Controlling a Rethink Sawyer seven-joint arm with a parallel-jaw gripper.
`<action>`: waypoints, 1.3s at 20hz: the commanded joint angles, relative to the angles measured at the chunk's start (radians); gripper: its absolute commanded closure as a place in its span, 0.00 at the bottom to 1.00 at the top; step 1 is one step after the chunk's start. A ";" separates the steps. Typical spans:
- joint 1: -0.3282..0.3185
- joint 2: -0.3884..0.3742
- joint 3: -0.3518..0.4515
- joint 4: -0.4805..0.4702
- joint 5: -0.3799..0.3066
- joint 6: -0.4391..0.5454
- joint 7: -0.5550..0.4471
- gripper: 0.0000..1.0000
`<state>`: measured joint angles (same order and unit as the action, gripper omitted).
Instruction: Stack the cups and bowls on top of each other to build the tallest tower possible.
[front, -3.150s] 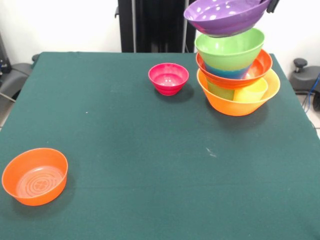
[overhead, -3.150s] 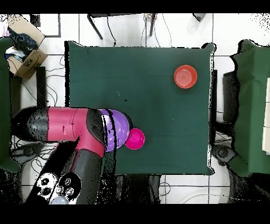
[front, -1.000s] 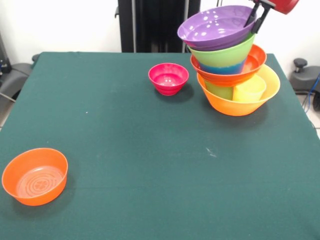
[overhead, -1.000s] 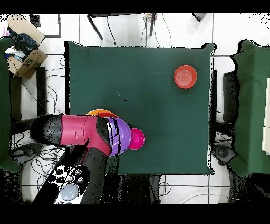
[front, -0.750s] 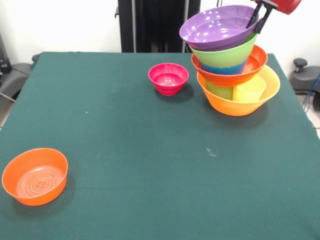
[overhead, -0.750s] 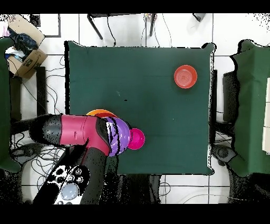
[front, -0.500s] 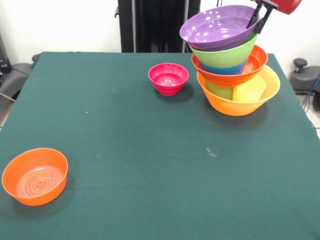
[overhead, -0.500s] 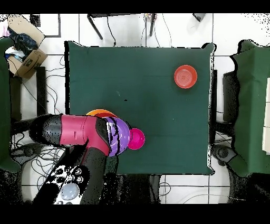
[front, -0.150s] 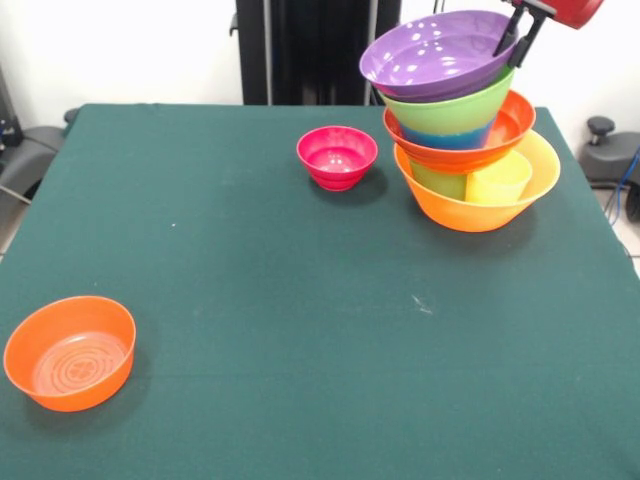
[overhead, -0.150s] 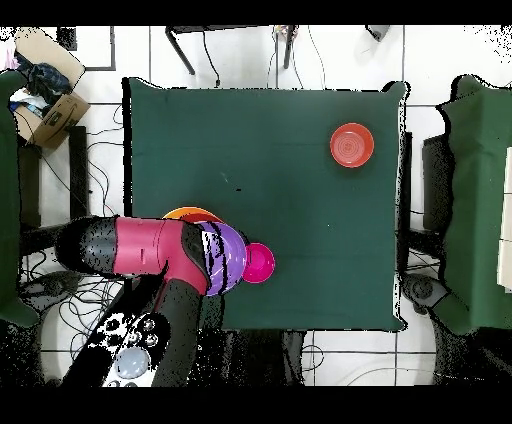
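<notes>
The claw (front, -0.150s: 518, 28) pinches the purple bowl's (front, -0.150s: 432, 50) rim atop the tower (front, -0.150s: 468, 140). A pink bowl (front, -0.150s: 337, 156) sits beside it; an orange bowl (front, -0.150s: 69, 351) lies well apart.

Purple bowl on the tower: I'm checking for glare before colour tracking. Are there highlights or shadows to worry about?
Front view: the translucent purple plastic bowl carries scattered white highlights inside; the small pink plastic bowl casts only a soft shadow. Overhead view: the red and black arm hides most of the purple bowl.

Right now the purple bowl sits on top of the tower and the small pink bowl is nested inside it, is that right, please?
Not quite. The purple bowl does top the tower, but the small pink bowl is not nested in it: the front view shows it standing alone on the table, beside the tower.
</notes>
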<state>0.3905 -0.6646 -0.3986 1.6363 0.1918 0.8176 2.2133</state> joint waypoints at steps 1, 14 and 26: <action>-0.009 0.026 0.100 0.016 0.011 -0.030 0.134 1.00; -0.003 0.046 0.091 -0.024 0.008 0.002 0.152 1.00; -0.001 0.072 0.090 -0.069 0.011 0.021 0.163 1.00</action>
<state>0.3907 -0.6451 -0.3986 1.6052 0.1918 0.8180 2.2133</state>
